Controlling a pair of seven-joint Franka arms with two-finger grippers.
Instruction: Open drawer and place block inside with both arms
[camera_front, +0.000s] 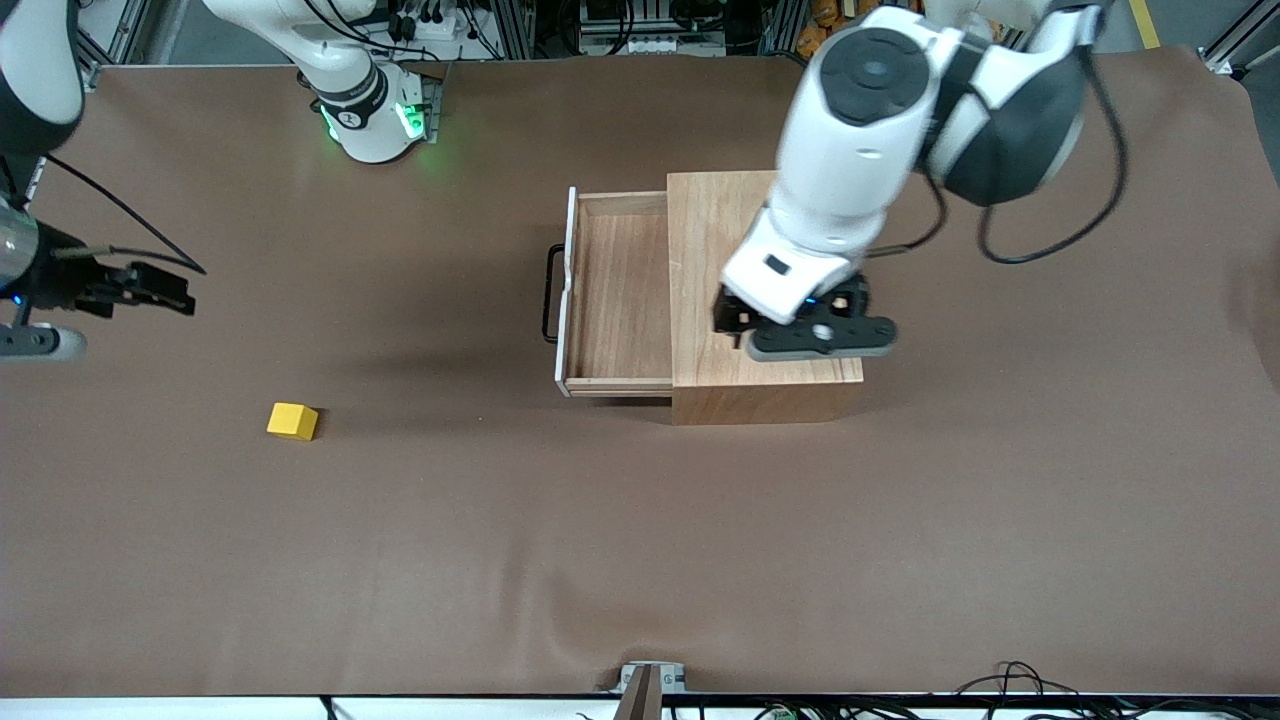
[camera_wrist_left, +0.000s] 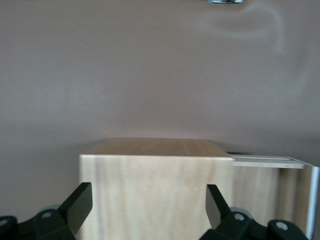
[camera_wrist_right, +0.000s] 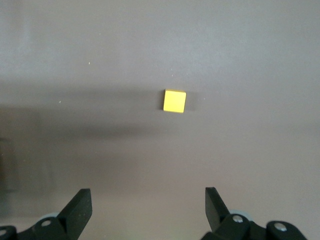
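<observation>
The drawer (camera_front: 615, 290) stands pulled out of the wooden box (camera_front: 765, 300) toward the right arm's end of the table, its tray bare, its black wire handle (camera_front: 550, 295) at the front. My left gripper (camera_front: 745, 335) hangs over the box top, open and empty; the left wrist view shows the gripper (camera_wrist_left: 148, 207) spread above the box (camera_wrist_left: 155, 185), with the drawer's rim (camera_wrist_left: 265, 161) beside it. The yellow block (camera_front: 292, 421) lies on the table, nearer the front camera than the drawer. My right gripper (camera_front: 165, 288) is up over the table near the block, open and empty. The right wrist view shows the gripper (camera_wrist_right: 148, 207) and the block (camera_wrist_right: 174, 101) ahead of it.
The brown table cover (camera_front: 640, 540) stretches wide around the box and block. The right arm's green-lit base (camera_front: 375, 115) stands at the table's top edge. Cables hang from both arms.
</observation>
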